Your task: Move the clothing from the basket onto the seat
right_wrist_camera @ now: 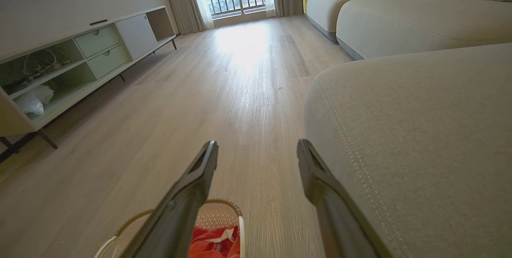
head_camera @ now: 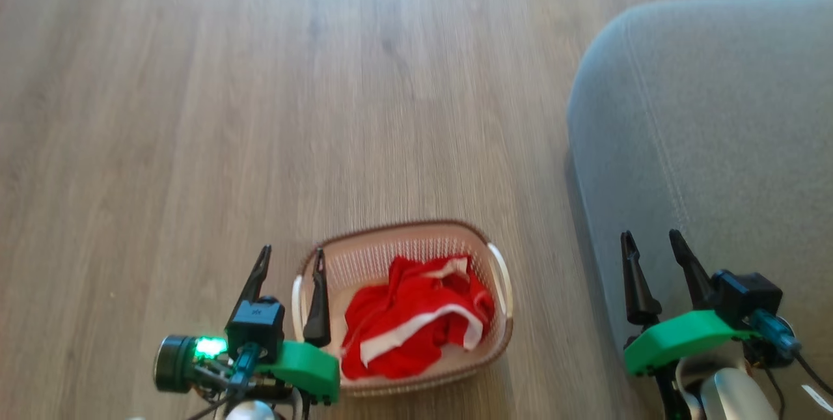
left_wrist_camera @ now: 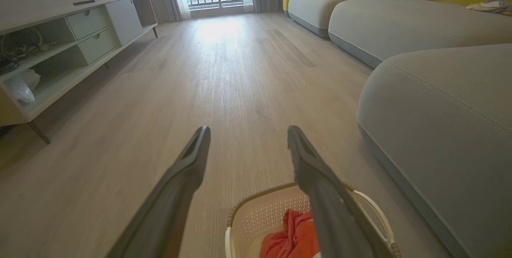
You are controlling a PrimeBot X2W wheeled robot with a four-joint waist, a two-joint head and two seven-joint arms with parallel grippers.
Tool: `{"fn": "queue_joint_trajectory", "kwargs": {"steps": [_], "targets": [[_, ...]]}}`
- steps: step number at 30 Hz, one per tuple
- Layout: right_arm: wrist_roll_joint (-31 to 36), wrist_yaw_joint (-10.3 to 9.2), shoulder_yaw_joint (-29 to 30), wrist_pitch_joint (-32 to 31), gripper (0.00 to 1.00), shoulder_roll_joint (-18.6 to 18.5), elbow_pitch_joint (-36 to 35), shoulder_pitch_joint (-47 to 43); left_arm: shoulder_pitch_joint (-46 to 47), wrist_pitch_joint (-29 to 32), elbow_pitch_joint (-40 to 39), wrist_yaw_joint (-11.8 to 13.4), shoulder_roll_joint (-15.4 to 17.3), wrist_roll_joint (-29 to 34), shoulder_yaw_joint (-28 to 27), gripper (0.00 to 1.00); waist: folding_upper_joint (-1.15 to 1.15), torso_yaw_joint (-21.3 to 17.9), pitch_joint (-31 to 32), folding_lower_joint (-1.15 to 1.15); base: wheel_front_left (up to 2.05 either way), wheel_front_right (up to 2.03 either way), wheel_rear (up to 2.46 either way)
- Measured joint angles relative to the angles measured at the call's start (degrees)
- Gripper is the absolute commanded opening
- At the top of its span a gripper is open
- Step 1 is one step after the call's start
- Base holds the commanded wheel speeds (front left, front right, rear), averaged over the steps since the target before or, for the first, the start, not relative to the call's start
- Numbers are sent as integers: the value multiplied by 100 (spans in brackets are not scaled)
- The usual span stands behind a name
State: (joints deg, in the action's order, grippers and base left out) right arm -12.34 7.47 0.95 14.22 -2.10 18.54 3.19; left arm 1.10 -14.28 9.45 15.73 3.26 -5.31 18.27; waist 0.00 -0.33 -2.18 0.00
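The red clothes (head_camera: 416,319) lie bunched in the basket (head_camera: 403,230) on the floor (head_camera: 260,114), left of the grey seat (head_camera: 716,114); our left jaws and right jaws are wide open and hold nothing. We should move the left jaws, over the basket's left rim, onto the pile and pinch a thick fold. We cannot tell 1 piece from 2 in the heap.

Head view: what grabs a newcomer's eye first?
The bright red clothing with white bands, bunched in the cream basket on the wooden floor at bottom centre. Next, the big grey seat along the right side, with no garment on the part in view. Both grippers are open and empty: the left gripper by the basket's left rim, the right gripper at the seat's near edge.
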Motion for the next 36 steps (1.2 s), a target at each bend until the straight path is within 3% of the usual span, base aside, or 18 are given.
{"fn": "queue_joint_trajectory", "kwargs": {"steps": [11, 27, 36], "targets": [[1, 0, -137, 0, 100, -7, -347, 578, 1039, 0, 668, -576, -10, 257, -111, 100, 0, -242, -1340, 1, 0, 0, 0], [-182, 2, -553, 25, 100, -19, -875, 1084, 3155, 0, 3371, -1312, 389, 849, 578, 100, -1, -858, -3555, 2, 0, 0, 0], [-355, 2, -766, 25, 100, -19, -1118, 1169, 4254, 0, 4669, -1466, 601, 1401, 1269, 100, -1, -1327, -4400, 1, 0, 0, 0]]}}
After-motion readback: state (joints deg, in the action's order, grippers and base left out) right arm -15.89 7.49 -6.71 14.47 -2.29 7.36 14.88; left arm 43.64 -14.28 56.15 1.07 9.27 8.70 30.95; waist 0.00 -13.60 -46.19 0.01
